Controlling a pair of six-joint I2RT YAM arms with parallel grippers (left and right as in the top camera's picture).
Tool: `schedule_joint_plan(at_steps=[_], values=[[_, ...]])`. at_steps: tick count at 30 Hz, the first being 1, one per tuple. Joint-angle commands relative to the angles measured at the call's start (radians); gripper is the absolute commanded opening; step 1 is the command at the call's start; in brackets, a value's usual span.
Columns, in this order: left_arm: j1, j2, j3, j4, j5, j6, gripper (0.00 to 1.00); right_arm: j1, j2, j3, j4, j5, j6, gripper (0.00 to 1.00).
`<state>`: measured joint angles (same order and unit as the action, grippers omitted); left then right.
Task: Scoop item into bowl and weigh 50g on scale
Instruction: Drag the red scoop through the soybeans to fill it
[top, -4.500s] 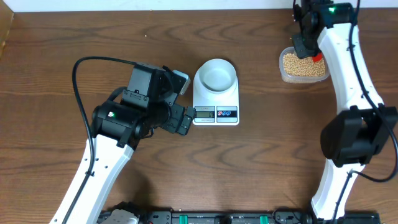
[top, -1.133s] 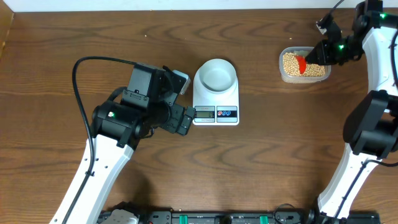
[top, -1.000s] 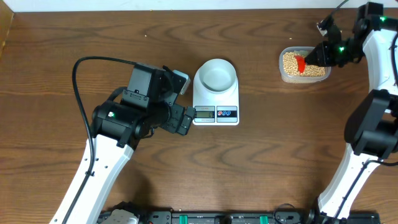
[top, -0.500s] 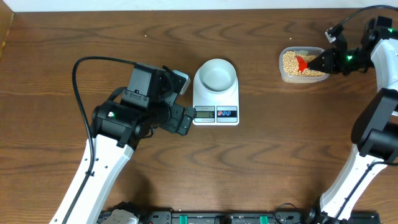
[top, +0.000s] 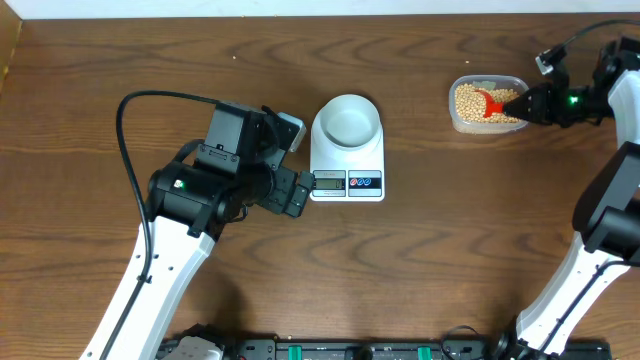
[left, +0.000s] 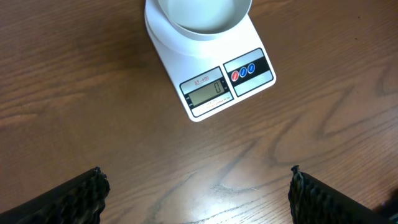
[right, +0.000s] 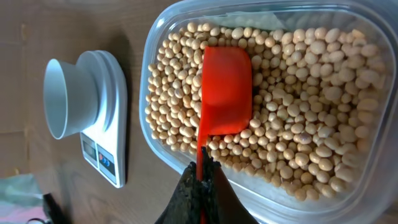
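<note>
Dark wood-grain table (top: 420, 270), pale strip (top: 250, 8) beyond it.

Wht bowl (top: 347, 120) on scale (top: 330, 183); beans (top: 468, 103) apart

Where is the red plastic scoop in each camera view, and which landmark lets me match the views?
Overhead: the red plastic scoop is upper right, in the clear plastic tub of tan beans.
Left wrist: not in it.
Right wrist: the scoop is at centre, on the beans.
Shared landmark: the white flat scale, in all three views.
</note>
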<state>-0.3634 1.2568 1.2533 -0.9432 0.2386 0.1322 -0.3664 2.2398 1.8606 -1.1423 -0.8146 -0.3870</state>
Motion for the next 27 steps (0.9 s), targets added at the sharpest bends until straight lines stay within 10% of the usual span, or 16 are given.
schedule_joint_plan(at_steps=[1,27], values=[[0.004,0.006,0.0,-0.006,0.012,0.01,0.95,-0.007,0.024,-0.023,-0.008,-0.048,0.004,0.01],[0.004,0.006,0.0,-0.006,0.012,0.01,0.95,-0.101,0.037,-0.026,0.032,-0.238,0.076,0.01]])
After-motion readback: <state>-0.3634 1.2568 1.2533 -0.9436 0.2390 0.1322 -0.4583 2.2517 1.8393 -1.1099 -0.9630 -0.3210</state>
